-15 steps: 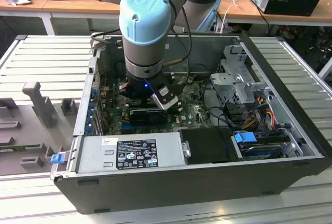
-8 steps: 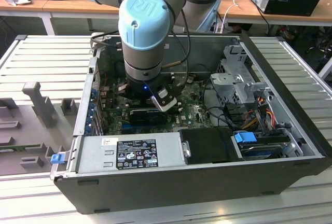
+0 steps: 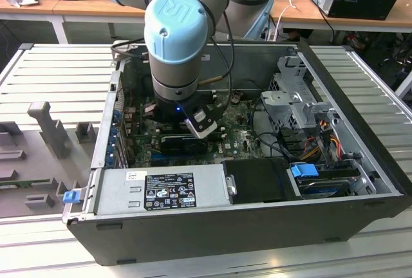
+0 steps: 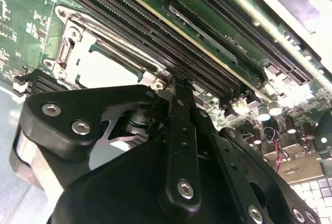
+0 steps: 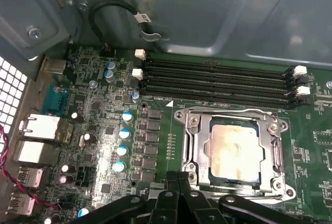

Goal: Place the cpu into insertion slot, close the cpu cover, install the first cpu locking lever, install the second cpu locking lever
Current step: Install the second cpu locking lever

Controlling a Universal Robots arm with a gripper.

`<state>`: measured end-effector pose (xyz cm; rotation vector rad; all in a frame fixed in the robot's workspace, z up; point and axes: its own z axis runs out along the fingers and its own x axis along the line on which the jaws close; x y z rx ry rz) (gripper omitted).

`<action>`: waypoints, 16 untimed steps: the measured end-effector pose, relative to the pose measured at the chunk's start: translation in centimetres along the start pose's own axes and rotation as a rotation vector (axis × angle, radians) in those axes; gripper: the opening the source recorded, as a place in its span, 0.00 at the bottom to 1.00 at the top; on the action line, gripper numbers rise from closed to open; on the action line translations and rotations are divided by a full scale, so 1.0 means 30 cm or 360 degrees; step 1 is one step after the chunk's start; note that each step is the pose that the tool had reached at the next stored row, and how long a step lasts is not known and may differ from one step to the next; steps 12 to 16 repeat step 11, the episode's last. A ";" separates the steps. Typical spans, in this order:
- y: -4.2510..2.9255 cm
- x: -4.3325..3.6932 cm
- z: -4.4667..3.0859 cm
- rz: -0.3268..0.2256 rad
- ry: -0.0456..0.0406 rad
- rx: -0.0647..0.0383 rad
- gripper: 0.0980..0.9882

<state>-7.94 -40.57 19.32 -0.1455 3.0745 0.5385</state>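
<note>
Black gripper linkages crowd the near edge in both wrist views, with the gripper [image 5: 179, 180] poised just beside the near rim of the insertion slot [image 5: 188, 130]. In the first wrist view its fingers [image 5: 172, 178] stand close together with nothing seen between them, though whether they are fully clenched I cannot tell.

Within the socket the cpu [image 5: 233, 146] lies flat, its dull silver-beige face showing through the square window of the cpu cover [image 5: 270, 149]. That cover is down over the chip, its grey metal frame lying on the socket's rim. Along the far and side edges of the frame runs a thin silvery locking lever [image 5: 228, 113]; whether it is latched is not plain.

Beyond the socket, four long black memory slots [image 5: 215, 81] lie side by side across the green circuit board [image 5: 93, 115], with white clips at their ends. Blue-topped capacitors [image 5: 124, 133] stand in a column beside the socket.

From the exterior view, the arm [image 3: 177, 33] reaches down into an open computer case [image 3: 257, 217] that rests on a slatted metal table [image 3: 58, 65]. Its wrist hangs over the board near the middle of the case. A grey power supply [image 3: 161, 191] sits at the case's near side, and a blue-tabbed drive [image 3: 309, 175] lies toward the exterior view's right.
</note>
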 end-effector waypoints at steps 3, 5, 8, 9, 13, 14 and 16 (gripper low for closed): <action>0.006 0.000 -0.016 0.0000 0.0000 0.0000 0.01; 0.021 -0.001 -0.053 0.0000 0.0000 0.0000 0.01; 0.039 -0.003 -0.103 0.0000 0.0000 0.0000 0.01; 0.042 -0.003 -0.113 0.0000 0.0000 0.0000 0.01; 0.043 -0.003 -0.114 0.0000 0.0000 0.0000 0.01; 0.043 -0.003 -0.114 0.0000 0.0000 0.0000 0.01; 0.043 -0.003 -0.114 0.0000 0.0000 0.0000 0.01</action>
